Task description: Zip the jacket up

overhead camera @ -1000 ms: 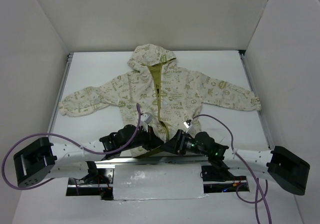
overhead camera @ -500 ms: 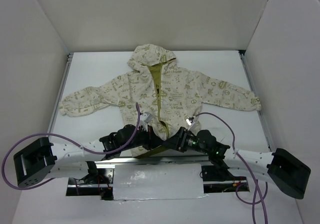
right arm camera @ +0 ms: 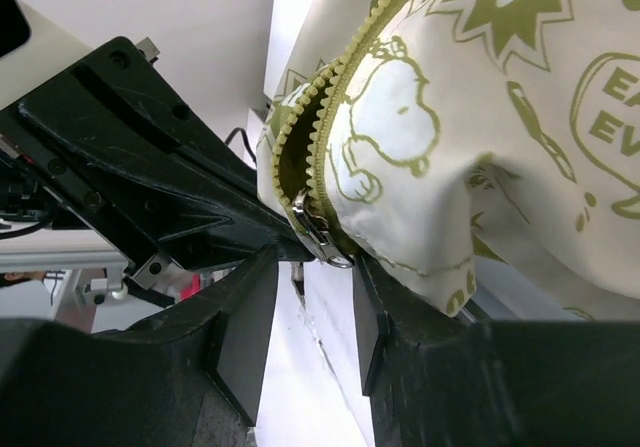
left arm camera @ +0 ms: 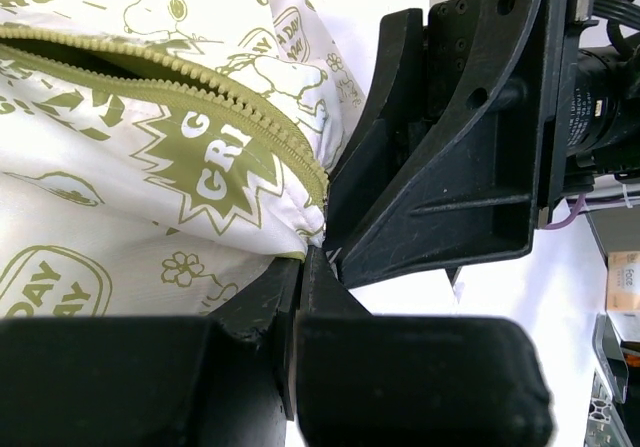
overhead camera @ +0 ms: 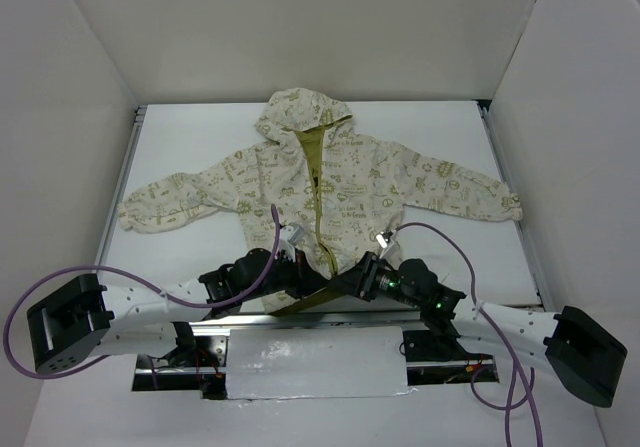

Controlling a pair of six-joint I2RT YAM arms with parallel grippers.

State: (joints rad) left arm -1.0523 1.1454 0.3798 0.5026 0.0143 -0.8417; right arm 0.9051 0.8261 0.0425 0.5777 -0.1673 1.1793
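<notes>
Jacket lies flat on the desk, with its hem at 6 o'clock. The left end effector is squeezed shut on that hem. The right end effector has scooted closer. Its fingers are a little apart by the zipper pull, not pinching yet, so zipping can start soon. The hood points to 12.

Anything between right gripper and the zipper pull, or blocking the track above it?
Nothing visible. Zipper pull sits just off the open right gripper; left gripper pinches the jacket hem beside it. Track above is uncovered.
</notes>
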